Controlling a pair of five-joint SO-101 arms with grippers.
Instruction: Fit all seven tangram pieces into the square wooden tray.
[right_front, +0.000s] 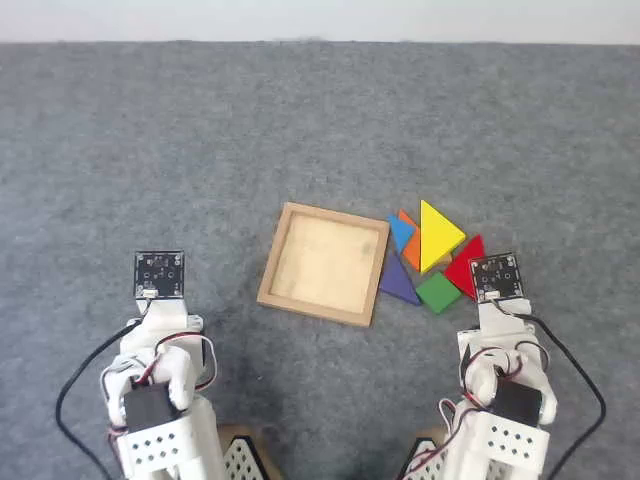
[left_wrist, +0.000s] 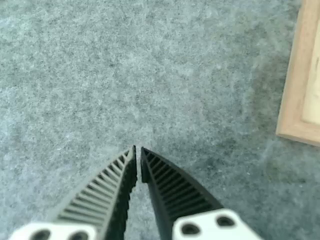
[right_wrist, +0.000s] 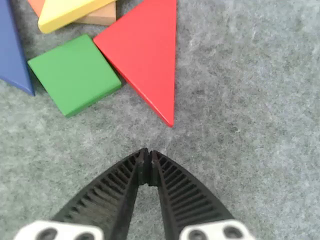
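Note:
The square wooden tray (right_front: 270, 270) lies mid-table with nothing in it; its rim (left_wrist: 300, 90) edges the left wrist view. Just right of it sits a cluster of pieces: yellow triangle (right_front: 437, 237), red triangle (right_front: 466, 264), green square (right_front: 438, 292), dark blue triangle (right_front: 398, 280), light blue piece (right_front: 400, 232) and orange piece (right_front: 411, 248). My right gripper (right_wrist: 149, 151) is shut and holds nothing, a short way off the tip of the red triangle (right_wrist: 147, 55), with the green square (right_wrist: 75, 75) beside it. My left gripper (left_wrist: 138, 150) is shut over bare carpet, left of the tray.
Grey carpet covers the whole table. The left arm (right_front: 158, 345) stands near the front left and the right arm (right_front: 500, 350) near the front right. The yellow triangle (right_wrist: 70, 12) overlaps a plain wooden piece (right_wrist: 102, 17).

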